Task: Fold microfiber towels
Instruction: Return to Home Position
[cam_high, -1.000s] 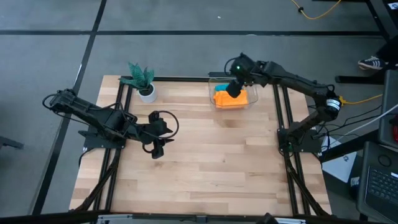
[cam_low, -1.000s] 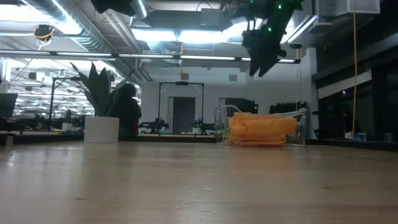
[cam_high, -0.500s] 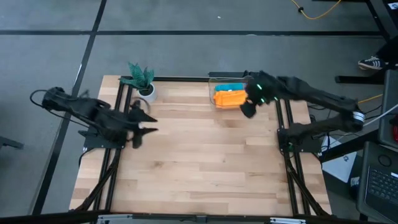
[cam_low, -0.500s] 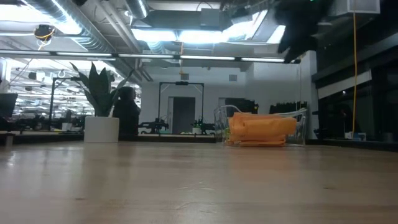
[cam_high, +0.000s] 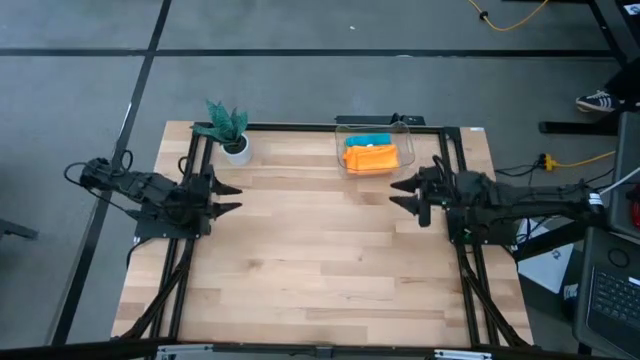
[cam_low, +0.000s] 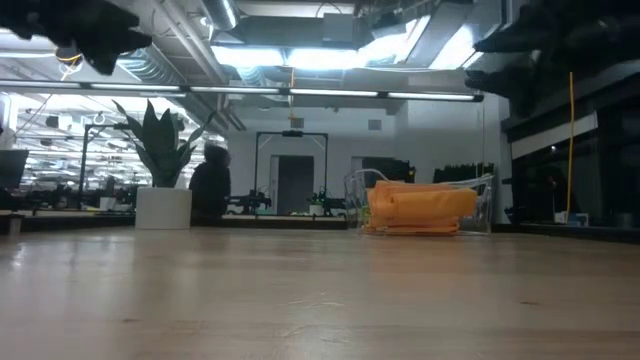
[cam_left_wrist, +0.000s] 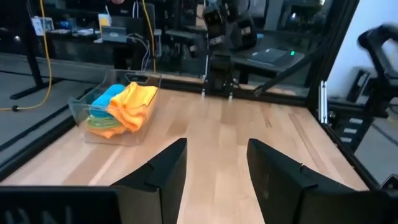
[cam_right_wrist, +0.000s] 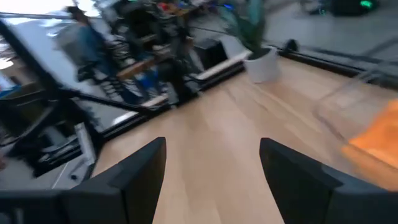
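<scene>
While microfiber towels (cam_high: 370, 157) lie folded in the clear bin (cam_high: 339, 148) at the far edge of the table (cam_high: 320, 260), potted plant (cam_high: 229, 130) far left, left gripper (cam_high: 230, 197) and right gripper (cam_high: 399, 194) both part open, at opposite sides

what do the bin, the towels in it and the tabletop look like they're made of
The bin: probably clear hard plastic, glossy; the towels show through its walls. The towels: soft matte cloth with rounded, slumping folds; weave too small to tell. The tabletop: light wood planks, smooth with a faint sheen; grain and joint lines show, possibly laminate.
</scene>
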